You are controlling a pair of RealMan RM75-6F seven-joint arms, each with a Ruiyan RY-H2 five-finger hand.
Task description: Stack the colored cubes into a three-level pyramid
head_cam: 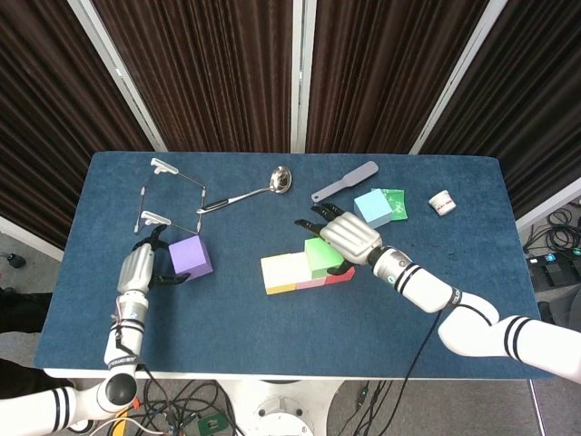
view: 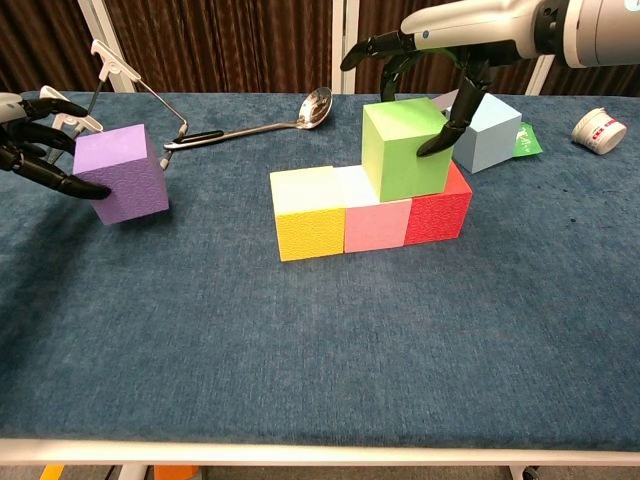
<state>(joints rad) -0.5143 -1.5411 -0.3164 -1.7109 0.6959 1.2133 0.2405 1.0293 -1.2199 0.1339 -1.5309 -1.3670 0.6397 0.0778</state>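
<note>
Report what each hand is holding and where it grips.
Left hand grips the purple cube by its sides. Right hand holds the green cube from above, fingers on opposite sides.

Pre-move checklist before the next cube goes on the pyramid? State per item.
1. Base row of yellow cube, pink cube and red cube side by side, touching: ok.
2. Green cube sits on second level, across pink and red: ok, though slightly skewed.
3. Right hand clear of green cube: not ok, fingers around it.
4. Left hand has purple cube: ok, fingers on its side; lifted or resting, cannot tell.
5. Second-level slot over yellow and pink free: ok.
6. Light blue cube reachable behind the stack: ok.
</note>
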